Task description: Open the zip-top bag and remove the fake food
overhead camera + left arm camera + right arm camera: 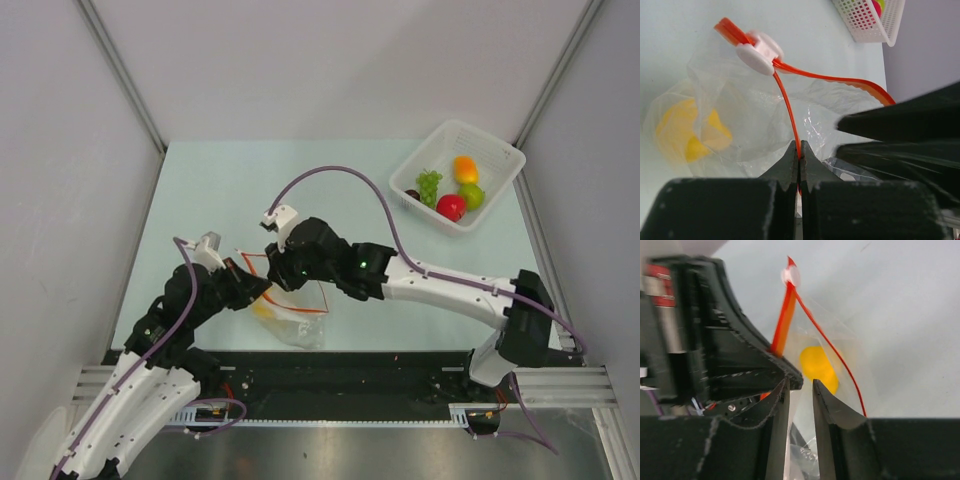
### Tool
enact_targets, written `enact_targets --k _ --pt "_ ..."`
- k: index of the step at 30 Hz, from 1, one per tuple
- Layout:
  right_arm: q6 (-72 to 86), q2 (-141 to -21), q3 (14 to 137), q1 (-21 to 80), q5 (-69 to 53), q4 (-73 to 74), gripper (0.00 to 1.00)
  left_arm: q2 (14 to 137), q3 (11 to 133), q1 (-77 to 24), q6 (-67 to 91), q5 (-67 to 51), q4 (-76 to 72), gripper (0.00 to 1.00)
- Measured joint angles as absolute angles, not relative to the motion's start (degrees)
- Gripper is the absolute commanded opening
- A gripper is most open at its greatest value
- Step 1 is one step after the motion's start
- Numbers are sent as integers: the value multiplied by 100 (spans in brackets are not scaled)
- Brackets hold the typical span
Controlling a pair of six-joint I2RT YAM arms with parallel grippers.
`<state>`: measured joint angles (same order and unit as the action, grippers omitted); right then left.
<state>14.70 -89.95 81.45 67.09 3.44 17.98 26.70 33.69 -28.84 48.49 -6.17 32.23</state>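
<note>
The zip-top bag point(300, 318) is held up between the two arms, its mouth spread open. My left gripper point(800, 146) is shut on the bag's orange-red zip strip point(790, 107), below the white slider point(759, 51). A yellow fake fruit point(690, 132) rests inside the bag and also shows in the right wrist view point(818, 367). My right gripper point(800, 382) is at the bag's mouth, right beside the left gripper point(258, 287). Its jaws stand a narrow gap apart, with clear bag film in that gap. From above, the right gripper point(283, 281) hides much of the mouth.
A white mesh basket point(505, 160) stands at the back right. It holds green grapes point(428, 185), an orange-yellow fruit point(465, 168), a green fruit point(472, 195) and a red apple point(450, 207). The basket's corner point(872, 22) shows in the left wrist view.
</note>
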Motion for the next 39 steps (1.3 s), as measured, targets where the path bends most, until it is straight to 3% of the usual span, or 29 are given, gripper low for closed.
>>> enact_targets --k 16,29,39 --pt "1424 -10099 8187 6383 -67 1942 24 2899 3339 -2873 4792 -1385 2895 0" --pt "1608 -10224 7793 6243 -497 1282 33 3059 3236 -2875 4821 -1723 2808 0" --pt "1844 -10685 7454 6296 -705 539 48 2598 2967 -2875 4853 -1308 3400 0"
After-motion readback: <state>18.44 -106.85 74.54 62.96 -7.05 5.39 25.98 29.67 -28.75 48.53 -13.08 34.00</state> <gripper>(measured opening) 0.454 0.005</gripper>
